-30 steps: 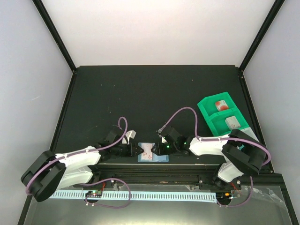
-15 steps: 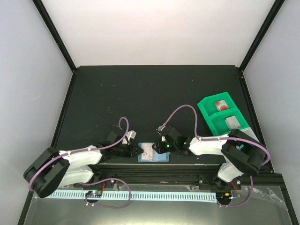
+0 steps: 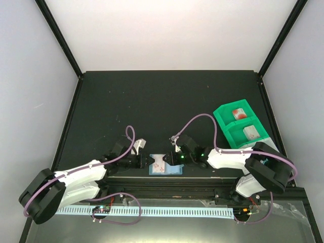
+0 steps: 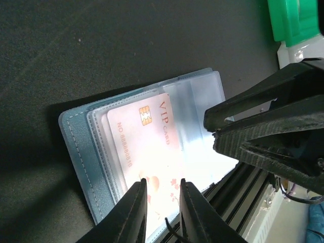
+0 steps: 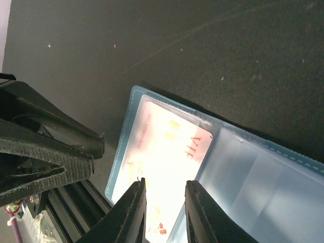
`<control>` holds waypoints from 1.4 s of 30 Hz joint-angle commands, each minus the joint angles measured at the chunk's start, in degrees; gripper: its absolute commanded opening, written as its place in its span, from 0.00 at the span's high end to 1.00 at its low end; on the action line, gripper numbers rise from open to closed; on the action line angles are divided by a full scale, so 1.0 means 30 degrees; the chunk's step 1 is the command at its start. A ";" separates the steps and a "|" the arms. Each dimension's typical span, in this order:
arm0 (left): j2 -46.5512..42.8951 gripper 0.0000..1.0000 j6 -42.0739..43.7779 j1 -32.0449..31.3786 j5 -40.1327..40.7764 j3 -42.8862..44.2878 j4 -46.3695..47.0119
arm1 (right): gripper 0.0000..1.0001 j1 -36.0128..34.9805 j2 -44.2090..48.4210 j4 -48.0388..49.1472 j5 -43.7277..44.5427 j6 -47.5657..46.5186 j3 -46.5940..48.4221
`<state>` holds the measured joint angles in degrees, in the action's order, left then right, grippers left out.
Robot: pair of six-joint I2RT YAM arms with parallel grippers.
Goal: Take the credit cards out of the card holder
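Note:
The light-blue card holder [image 3: 174, 171] lies open at the table's near edge. A white card [image 3: 160, 164] with a red blotch and a gold chip sits in its left panel. In the left wrist view the card [image 4: 147, 147] lies over the holder [image 4: 76, 152], and my left gripper [image 4: 162, 183] is open just above the card's near end. My right gripper [image 5: 164, 183] is open over the same card [image 5: 167, 147] from the holder's [image 5: 263, 177] other side. The two grippers [image 3: 150, 162] [image 3: 173, 160] face each other across the holder. No teal card shows.
A green compartment tray [image 3: 223, 112] stands at the right. It holds a red-blotched card [image 3: 237, 113] in its far compartment and a pale grey card [image 3: 250, 132] in the nearer one. A black rail runs along the near edge just below the holder.
Both grippers stay at the holder. My left arm's elbow has dropped toward the near left, and its gripper has risen slightly. The holder has not moved.

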<state>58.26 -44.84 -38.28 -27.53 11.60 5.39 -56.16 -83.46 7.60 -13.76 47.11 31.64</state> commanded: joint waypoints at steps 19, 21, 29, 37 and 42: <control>0.2632 0.93 -0.0025 -0.0028 -0.0407 -0.0612 0.1414 | 0.80 -0.0059 -0.2320 0.1806 -0.0726 0.1494 -0.0387; 0.2588 0.93 0.0041 -0.0039 -0.0393 -0.0591 0.1345 | 0.80 -0.0059 -0.2508 0.1968 -0.0823 0.1546 -0.0406; 0.2629 0.93 0.0179 -0.0023 -0.0159 -0.0664 0.1164 | 0.83 -0.0041 -0.2714 0.2195 -0.0746 0.1611 -0.0464; 0.2544 0.93 0.0159 -0.0030 -0.0011 -0.0688 0.0999 | 0.98 -0.0022 -0.2310 0.2172 0.0146 0.1697 -0.0976; 0.2570 0.93 0.0181 -0.0034 0.0167 -0.0809 0.0950 | 0.99 -0.0009 -0.1282 0.1009 0.0942 0.1228 -0.0808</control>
<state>65.78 -45.21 -38.28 -28.53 9.91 8.58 -56.23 -89.73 13.76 -14.33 52.34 29.58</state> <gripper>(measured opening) 0.072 0.012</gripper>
